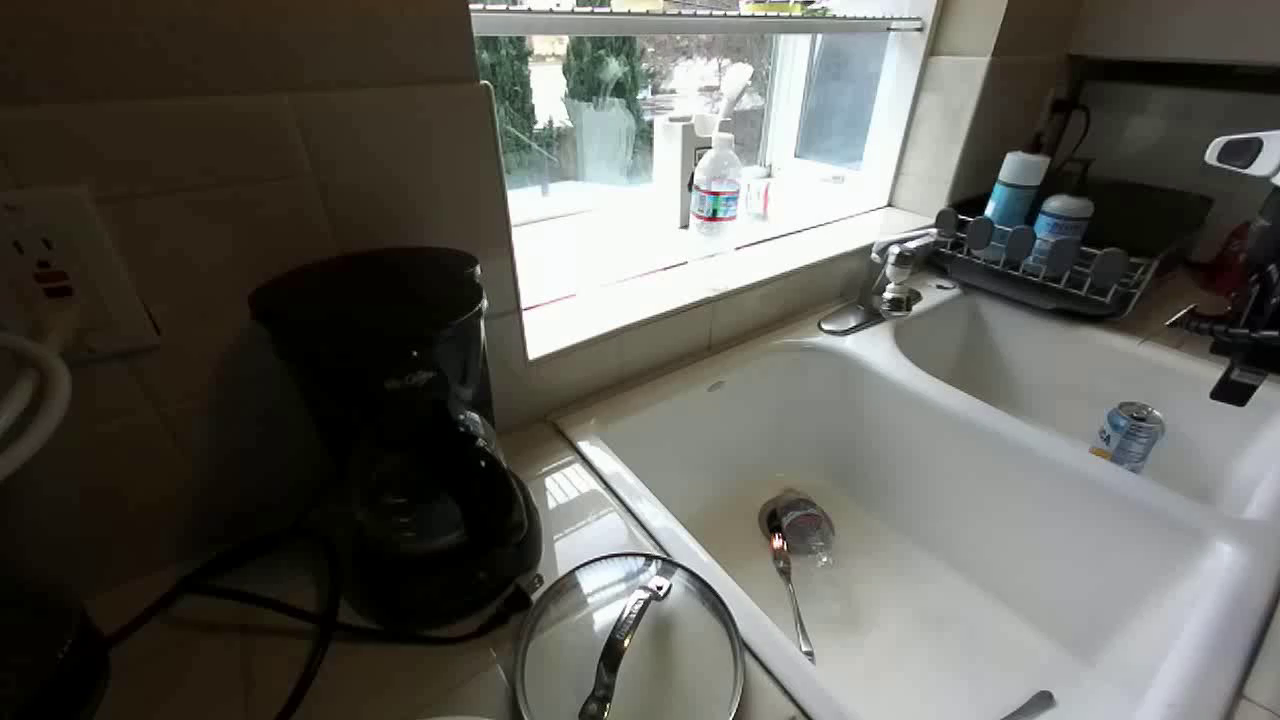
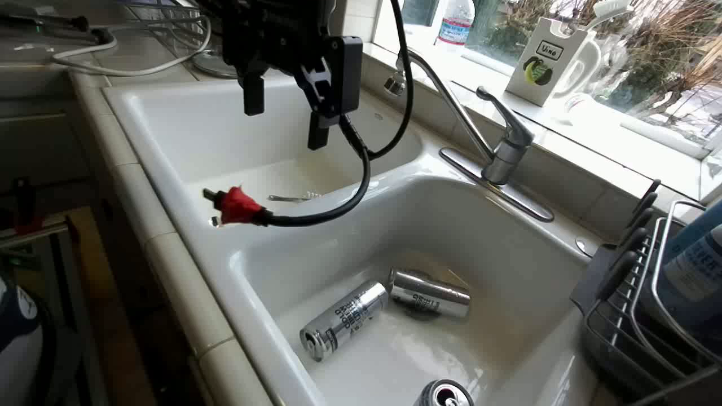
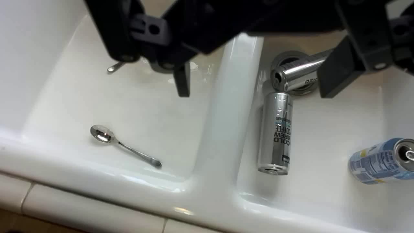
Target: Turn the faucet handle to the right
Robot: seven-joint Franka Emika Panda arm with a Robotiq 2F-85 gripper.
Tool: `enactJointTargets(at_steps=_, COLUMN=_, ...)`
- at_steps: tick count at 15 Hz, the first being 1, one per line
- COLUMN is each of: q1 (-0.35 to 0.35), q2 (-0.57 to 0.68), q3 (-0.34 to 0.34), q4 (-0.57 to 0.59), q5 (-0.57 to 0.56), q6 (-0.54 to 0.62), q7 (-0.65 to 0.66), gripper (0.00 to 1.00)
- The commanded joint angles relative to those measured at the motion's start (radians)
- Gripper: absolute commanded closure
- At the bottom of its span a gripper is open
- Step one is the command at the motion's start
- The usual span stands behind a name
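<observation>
Black cable (image 2: 316, 219) dangling beside tool (image 2: 286, 125) | silver cans (image 2: 345, 321) in basin (image 2: 502, 254)

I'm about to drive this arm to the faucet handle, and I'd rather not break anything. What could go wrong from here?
Snagging: the black cord beside the open gripper overlaps the spout in an exterior view, so it might catch there during the reach.
Knocking: the white jug stands on the windowsill that runs behind the faucet handle; an overshoot could tip it.
Misaiming: the wrist view shows the sink but not the faucet, so lining up may be tricky.
</observation>
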Motion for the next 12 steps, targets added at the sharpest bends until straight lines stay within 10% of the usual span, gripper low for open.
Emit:
enactJointTargets(at_steps=1, q1=0.008, q2=0.0, q3=-0.006, q4=0.002, q5=-0.004, q6=-0.003, q7=0.005, gripper=0.0)
enactJointTargets(at_steps=12, q1=-0.001, q2=0.085, q3=0.002, q4=0.117, q5=0.055, q6=0.072, q7=0.118, gripper=0.0)
